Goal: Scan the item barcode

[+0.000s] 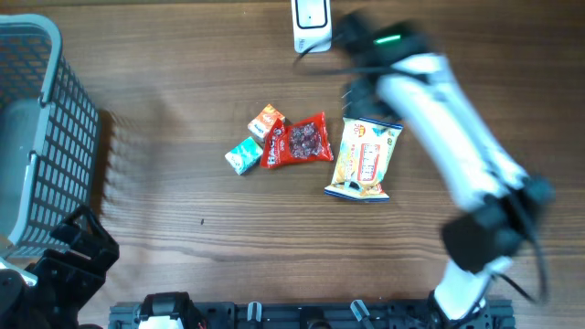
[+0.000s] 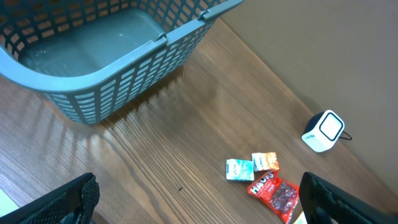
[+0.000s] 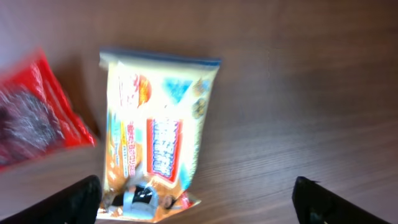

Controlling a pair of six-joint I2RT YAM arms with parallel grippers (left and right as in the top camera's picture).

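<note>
Four packaged items lie on the table (image 3: 298,93); the snack bag (image 3: 158,137), yellow with a blue top seam, is the one directly beneath the right gripper (image 3: 196,186). That gripper's jaws stand wide apart with nothing between them. Its fingers (image 3: 78,199) hang high above the bag without touching it. The bag lies flat, printed face up and free of any grip.

**Step in hand (judged).** Open jaws over a loose bag fit either an approach to pick or a set-down; which of the two cannot be told. For a pick:

1. Centre the jaws across the bag's narrow width, not its length.
2. Close on a sealed end, where the film is stiffest. The filled middle is likely to buckle and slip.
3. No barcode shows on the upturned face, so it is probably underneath. Plan a wrist roll to present that face.
4. Carry the bag to the scanner (image 1: 312,23), which sits just beyond the gripper at the far table edge, and hold its face square to the window.

**Neighbours.** The red packet (image 3: 31,118) lies just left of the gripper, beside the bag. Farther left lie the orange packet (image 1: 267,120) and the teal packet (image 1: 242,156). Avoid sweeping them.

**Left gripper** (image 2: 199,183): jaws fully apart, empty, well apart from the items, with the basket (image 2: 112,93) ahead of it.

**Legible markings.** The bag carries a red panel with white characters, blurred and unreadable. The red packet's white lettering is too small to read. The scanner shows no readable label.
</note>
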